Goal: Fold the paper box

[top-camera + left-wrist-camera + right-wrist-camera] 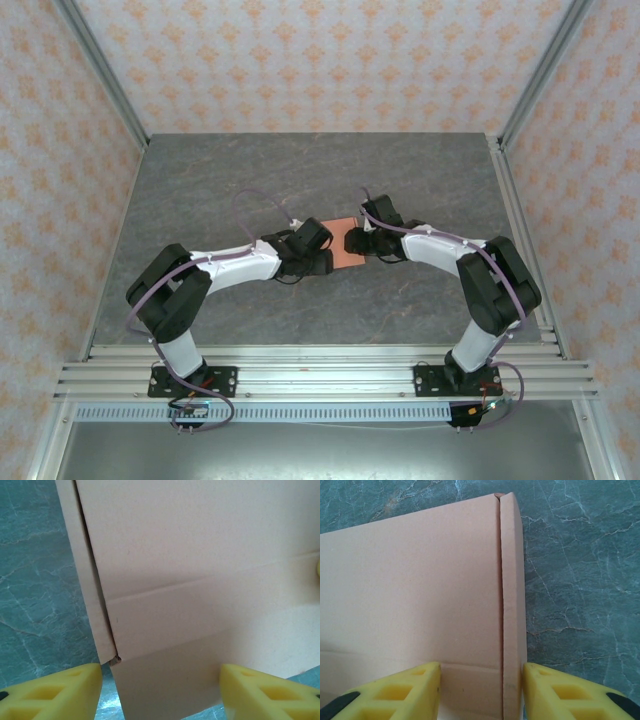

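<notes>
Paper box (346,254), salmon cardboard, lies flat at mid-table (250,180) between both arms. Left gripper (161,692): jaws spread astride a creased panel near one edge. Right gripper (481,690): jaws spread astride the narrow folded side strip, nothing pinched

A grey veined table (250,190) stands inside 3 walls (320,60) papered with an orange pattern. Aluminium rails (320,365) run along its near edge.
</notes>
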Controlling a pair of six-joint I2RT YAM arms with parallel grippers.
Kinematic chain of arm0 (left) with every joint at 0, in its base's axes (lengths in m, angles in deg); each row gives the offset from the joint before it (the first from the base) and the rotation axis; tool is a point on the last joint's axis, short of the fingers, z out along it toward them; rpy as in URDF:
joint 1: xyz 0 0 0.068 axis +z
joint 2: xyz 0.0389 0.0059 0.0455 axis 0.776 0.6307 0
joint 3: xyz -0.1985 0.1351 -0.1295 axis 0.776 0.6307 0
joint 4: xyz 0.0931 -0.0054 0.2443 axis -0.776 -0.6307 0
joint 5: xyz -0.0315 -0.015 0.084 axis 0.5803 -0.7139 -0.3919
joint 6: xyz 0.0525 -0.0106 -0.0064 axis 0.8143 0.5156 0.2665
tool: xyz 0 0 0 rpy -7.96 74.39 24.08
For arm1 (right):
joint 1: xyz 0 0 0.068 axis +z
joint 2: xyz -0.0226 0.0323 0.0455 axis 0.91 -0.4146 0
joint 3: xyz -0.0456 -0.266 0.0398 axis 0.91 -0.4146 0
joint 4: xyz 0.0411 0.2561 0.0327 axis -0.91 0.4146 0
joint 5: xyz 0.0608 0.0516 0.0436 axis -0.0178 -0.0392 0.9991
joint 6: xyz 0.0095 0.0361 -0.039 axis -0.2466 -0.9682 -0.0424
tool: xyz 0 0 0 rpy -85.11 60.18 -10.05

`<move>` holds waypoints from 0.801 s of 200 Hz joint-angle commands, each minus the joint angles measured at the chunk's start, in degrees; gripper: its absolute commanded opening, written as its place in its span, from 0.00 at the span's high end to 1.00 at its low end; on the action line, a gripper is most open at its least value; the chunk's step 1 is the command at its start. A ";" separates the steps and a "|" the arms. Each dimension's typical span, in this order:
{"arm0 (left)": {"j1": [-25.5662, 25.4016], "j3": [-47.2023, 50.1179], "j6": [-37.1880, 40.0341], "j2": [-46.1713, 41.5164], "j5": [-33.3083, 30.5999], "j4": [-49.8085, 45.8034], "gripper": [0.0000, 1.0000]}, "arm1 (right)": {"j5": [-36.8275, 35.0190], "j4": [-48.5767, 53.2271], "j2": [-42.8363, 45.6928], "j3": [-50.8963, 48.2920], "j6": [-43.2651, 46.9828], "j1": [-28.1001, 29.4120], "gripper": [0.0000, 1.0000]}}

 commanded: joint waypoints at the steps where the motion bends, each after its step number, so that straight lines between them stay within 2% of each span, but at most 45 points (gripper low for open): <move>1: -0.43 0.39 2.60 -2.25 -3.20 -1.09 0.34 | -0.34 3.10 -1.65 0.46 0.74 0.56 0.55; 24: -0.43 0.18 5.12 -5.35 -4.24 -1.98 0.24 | -0.42 3.27 -1.73 0.46 0.83 0.56 0.55; 74: 0.28 -5.96 10.26 -7.34 -9.74 -7.80 0.16 | -0.20 2.95 -1.17 0.48 0.72 0.58 0.53; 116: 4.63 -13.81 20.56 -1.83 -5.27 -8.86 0.12 | -0.46 3.22 -0.34 0.65 0.75 0.56 0.49; 160: 10.47 -25.15 25.34 7.88 0.06 -14.61 0.15 | -0.84 3.38 0.71 0.39 0.94 0.61 0.44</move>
